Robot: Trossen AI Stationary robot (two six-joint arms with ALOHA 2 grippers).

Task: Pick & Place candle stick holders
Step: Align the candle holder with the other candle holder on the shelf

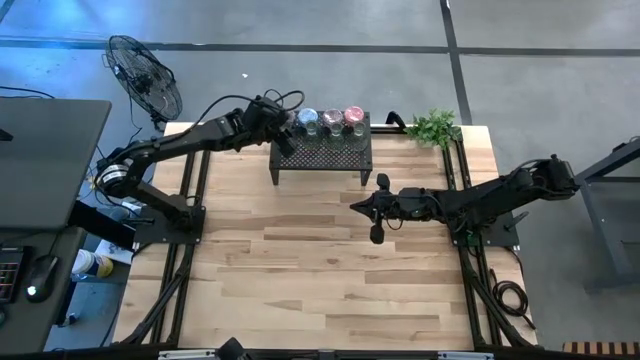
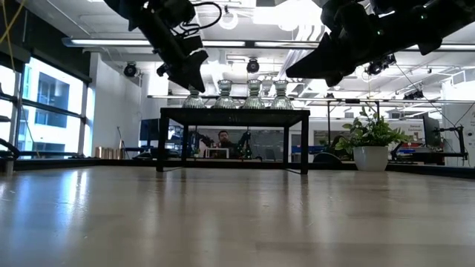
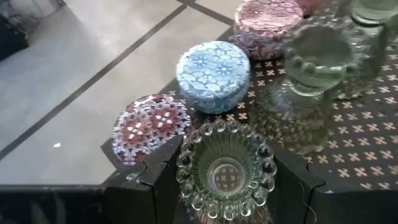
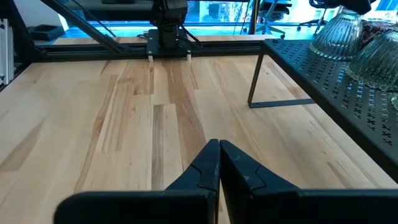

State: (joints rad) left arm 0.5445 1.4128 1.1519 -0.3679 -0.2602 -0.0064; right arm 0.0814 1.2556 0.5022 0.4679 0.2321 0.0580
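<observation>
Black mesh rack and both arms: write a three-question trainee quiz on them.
1. True or false: the right gripper has its jaws shut over bare tabletop.
2. In the high view, the left gripper is above: A) the left end of the black mesh metal rack; B) the rack's right end; C) the table's front edge.
3. In the left wrist view, what colour is the patterned round tin between the mottled purple tin and the pink tin?

Key: 1 true; 2 A; 3 pale blue.
</observation>
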